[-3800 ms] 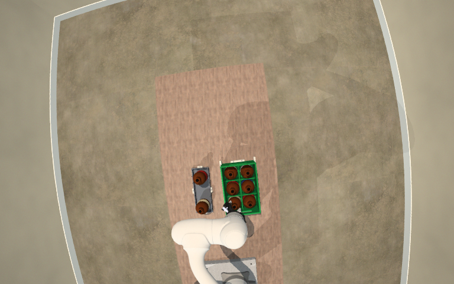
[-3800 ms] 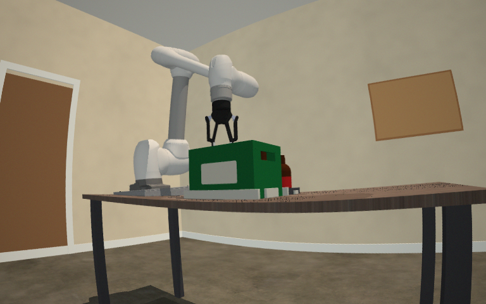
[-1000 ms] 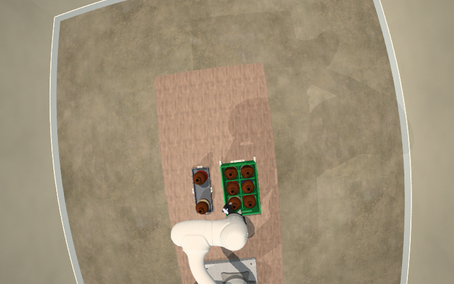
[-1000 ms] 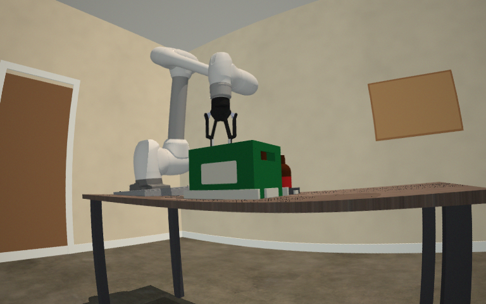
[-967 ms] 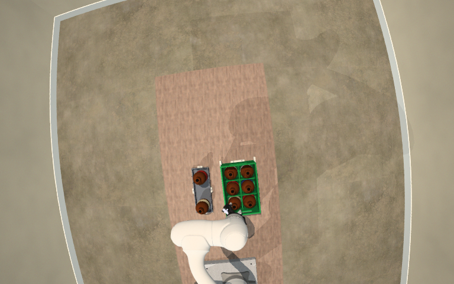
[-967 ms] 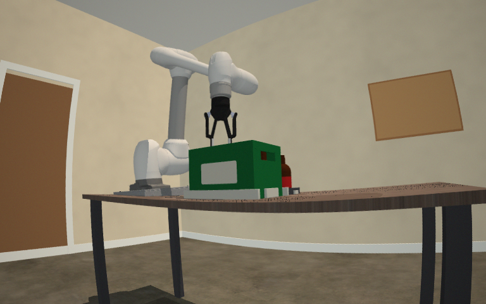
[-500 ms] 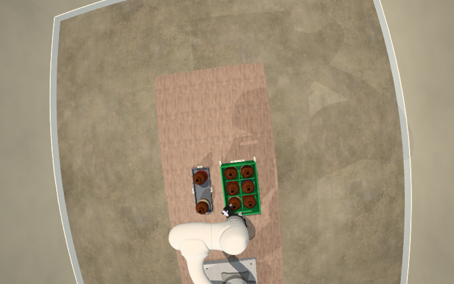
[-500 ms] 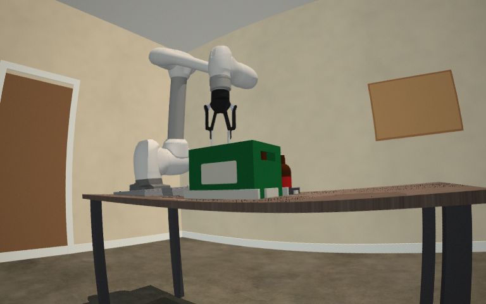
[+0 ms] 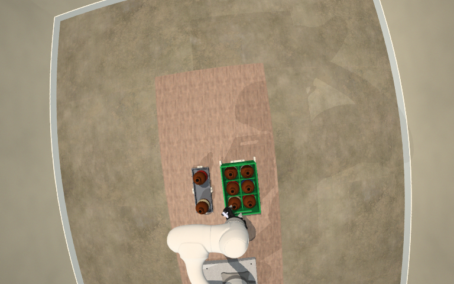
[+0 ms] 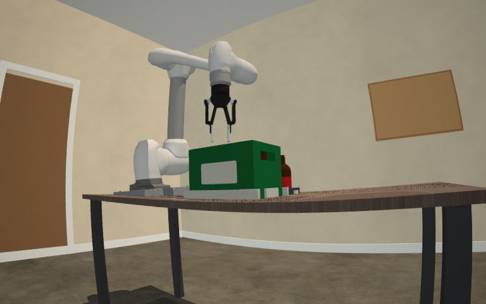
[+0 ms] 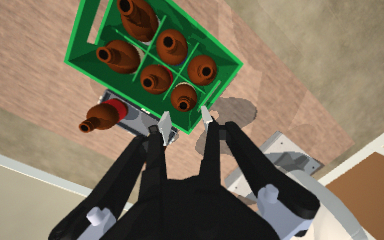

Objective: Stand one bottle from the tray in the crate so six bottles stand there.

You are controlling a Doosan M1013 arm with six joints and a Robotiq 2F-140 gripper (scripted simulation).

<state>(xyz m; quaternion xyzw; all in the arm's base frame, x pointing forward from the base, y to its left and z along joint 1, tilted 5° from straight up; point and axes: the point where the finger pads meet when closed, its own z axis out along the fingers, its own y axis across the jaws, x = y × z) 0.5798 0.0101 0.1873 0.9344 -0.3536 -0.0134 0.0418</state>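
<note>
The green crate (image 9: 240,187) stands on the table, and a brown bottle stands in every one of its cells. The grey tray (image 9: 202,190) lies to its left with two upright bottles, one with a red label (image 9: 200,177) and one with a pale label (image 9: 202,206). My gripper (image 10: 219,139) hangs just above the crate's top edge, over the corner nearest the arm's base. Its fingers are apart with nothing between them. In the wrist view the fingertips frame the crate's rim just below the nearest bottle (image 11: 183,97). The red-label bottle (image 11: 102,116) also shows there.
The arm's base plate (image 9: 230,271) sits at the near end of the wooden table, close behind the crate. In the side view the crate (image 10: 233,164) hides the tray, and only one bottle (image 10: 285,173) shows behind it.
</note>
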